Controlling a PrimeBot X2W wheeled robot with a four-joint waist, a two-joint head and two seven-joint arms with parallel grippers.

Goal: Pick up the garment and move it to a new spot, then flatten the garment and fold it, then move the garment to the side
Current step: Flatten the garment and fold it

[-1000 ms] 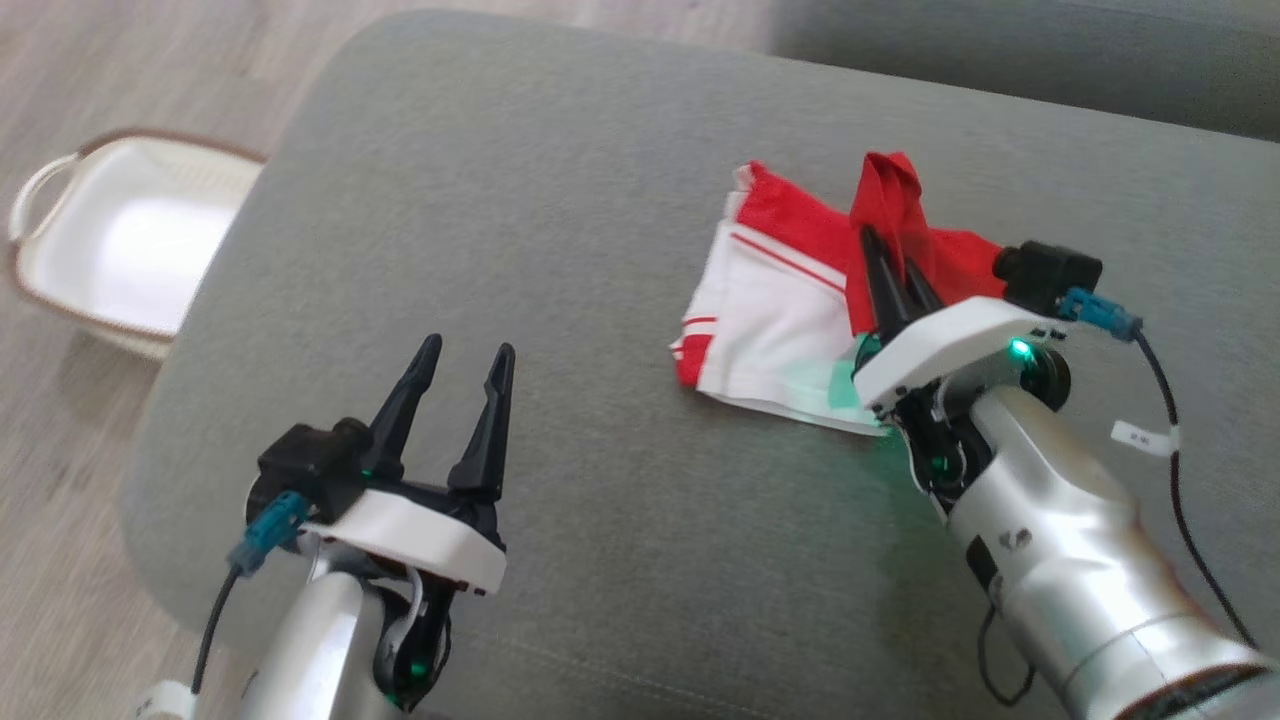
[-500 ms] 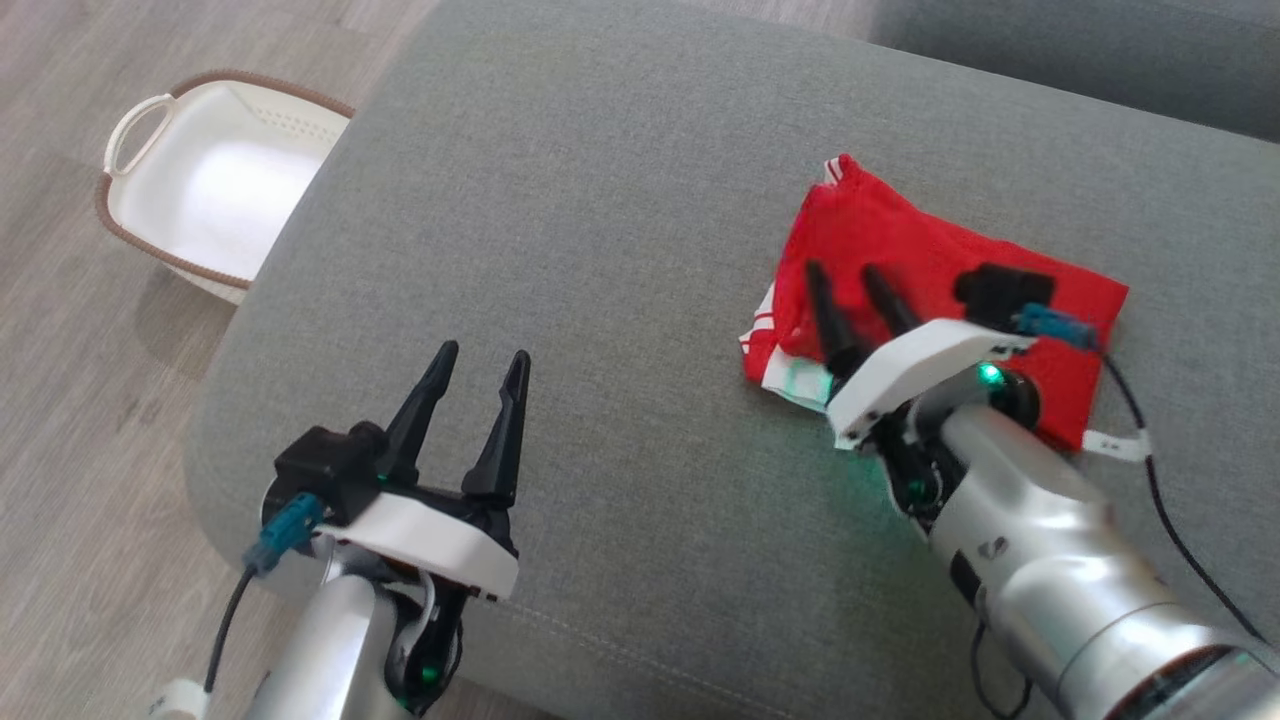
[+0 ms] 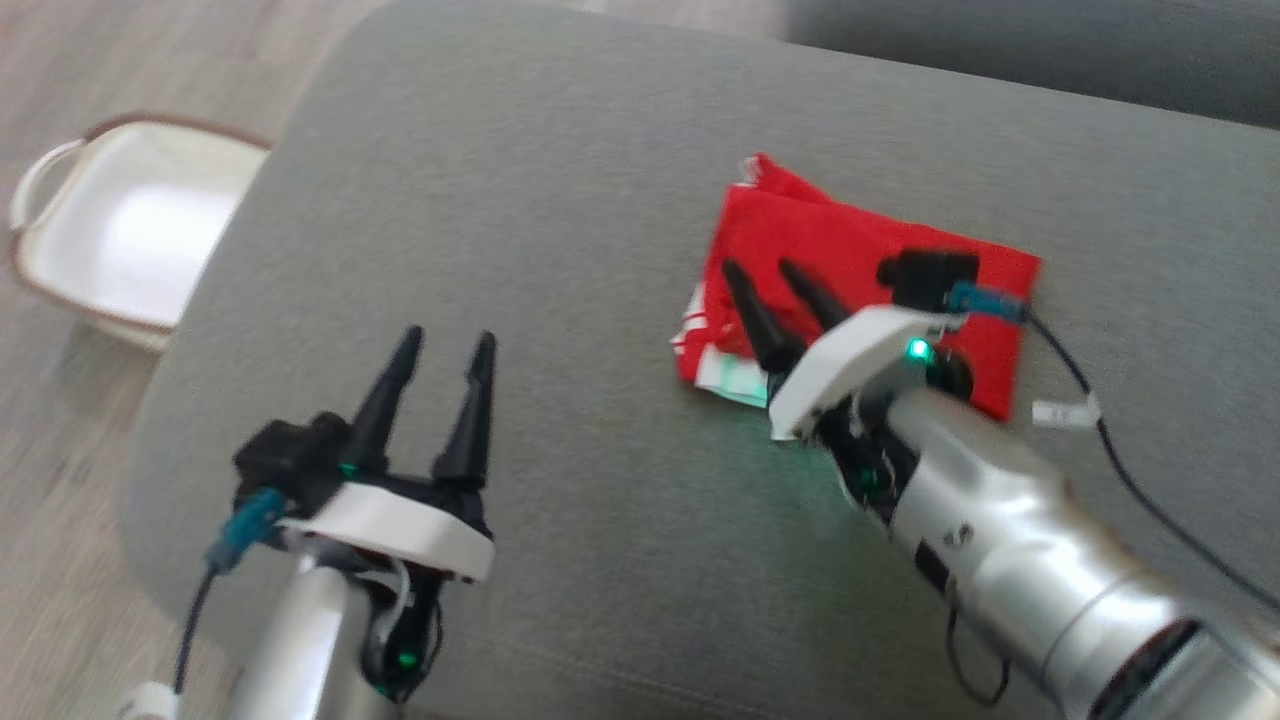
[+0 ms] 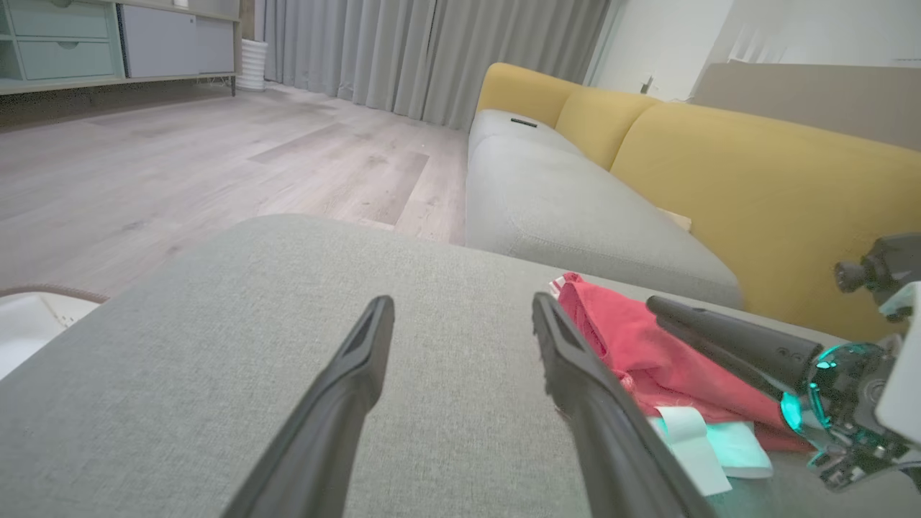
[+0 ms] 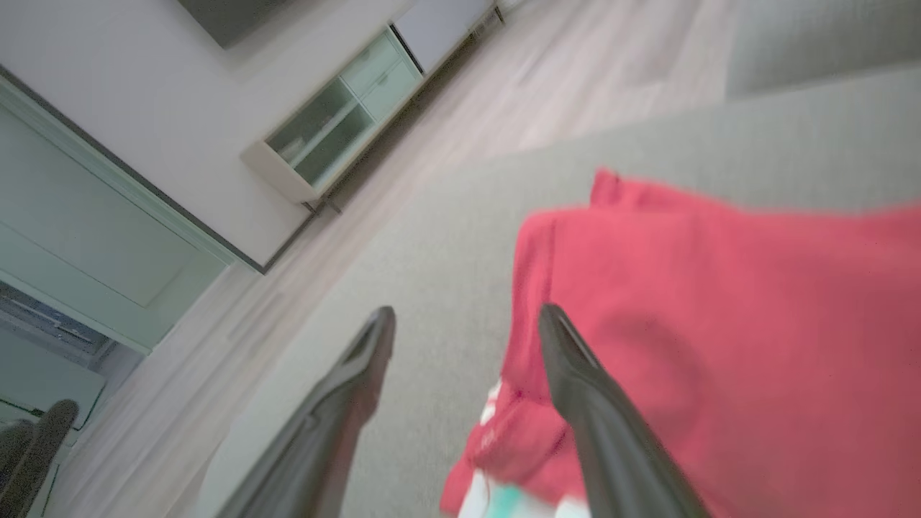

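The garment is red with white edges and lies folded on the grey cushion, right of centre. It also appears as a red heap, the garment, in the left wrist view, and as the garment in the right wrist view. My right gripper is open and hovers over the garment's near left edge, holding nothing. My left gripper stands open over bare cushion at the lower left, well apart from the garment. Both open gaps show again at the left gripper and the right gripper.
A white basket with a brown rim sits on the wood floor off the cushion's left edge. A yellow-backed sofa stands beyond the cushion. A cable trails from my right wrist over the cushion.
My right gripper opened and let go of the red flap, which now lies folded over the white part. The gripper drew back slightly. The head camera shifted. The left arm stayed put.
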